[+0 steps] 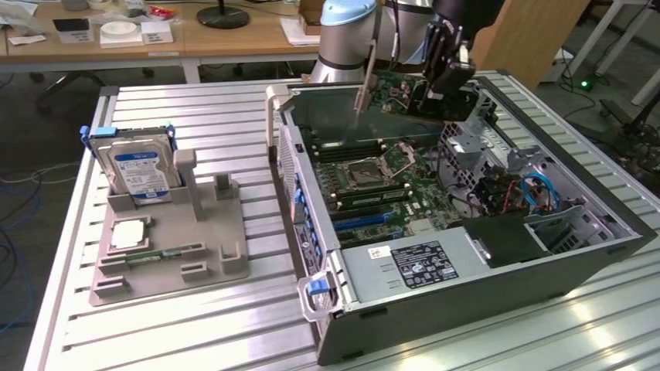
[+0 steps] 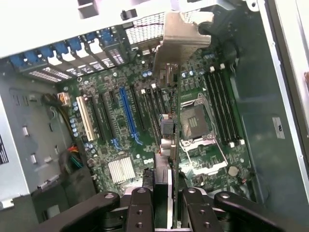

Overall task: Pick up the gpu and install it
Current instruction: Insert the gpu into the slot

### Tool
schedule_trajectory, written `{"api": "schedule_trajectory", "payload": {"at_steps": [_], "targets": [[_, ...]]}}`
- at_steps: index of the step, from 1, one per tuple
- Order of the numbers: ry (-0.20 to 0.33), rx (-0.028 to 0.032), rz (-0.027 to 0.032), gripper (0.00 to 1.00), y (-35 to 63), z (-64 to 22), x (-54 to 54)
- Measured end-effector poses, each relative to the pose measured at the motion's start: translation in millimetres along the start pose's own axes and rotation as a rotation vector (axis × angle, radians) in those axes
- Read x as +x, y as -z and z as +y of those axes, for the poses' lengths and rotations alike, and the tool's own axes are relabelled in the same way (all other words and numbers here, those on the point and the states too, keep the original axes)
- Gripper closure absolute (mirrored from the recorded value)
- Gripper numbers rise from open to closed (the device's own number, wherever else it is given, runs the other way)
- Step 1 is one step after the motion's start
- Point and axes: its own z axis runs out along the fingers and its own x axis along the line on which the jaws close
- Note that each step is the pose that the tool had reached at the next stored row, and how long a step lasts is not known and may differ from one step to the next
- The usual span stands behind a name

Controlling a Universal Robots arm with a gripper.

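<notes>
Gpu [image 1: 398, 91] up on edge above open PC case [image 1: 484, 297], not seated. Long axis runs from fingers out to pale bracket [image 1: 366, 73], bracket end twd exterior view's left, over mobo [image 2: 140, 159]. Gripper [image 2: 167, 194] narrow, clamped on card's other end. Hard drive [image 1: 139, 166] well apart.

Place: a robotics lab or workshop.
Bench: a ribbed aluminium bench [image 1: 185, 124] built of slotted profiles.
Robot: an industrial arm [image 1: 345, 31] rises at the bench's far edge, its pincer [image 2: 166, 193] clamped on the gpu [image 2: 181, 38] above an open computer case [image 1: 577, 263].
Fixture: a grey moulded holder [image 1: 170, 255] with a hard drive [image 1: 139, 174] standing in one slot.
Surroundings: cluttered wooden desks [image 1: 237, 46] behind, and loose cables [image 1: 15, 232] on the floor.
</notes>
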Motion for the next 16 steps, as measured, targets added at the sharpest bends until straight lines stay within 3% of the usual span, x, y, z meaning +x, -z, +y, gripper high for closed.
{"api": "schedule_trajectory", "payload": {"at_steps": [3,6,7,10,13,16], "targets": [[0.035,0.0089,-0.0016,0.73,-0.3,-0.1,0.0],[0.052,0.0324,-0.0083,0.73,-0.9,0.1,0.0],[0.053,0.0377,-0.0096,0.73,-1.1,0.2,0.1],[0.06,0.0417,-0.0115,0.73,-2.4,0.1,0.1],[0.088,0.0408,-0.0172,0.73,-4.3,0.2,0.1],[0.14,0.0401,-0.0166,0.73,-7.9,-0.1,0.1]]}}
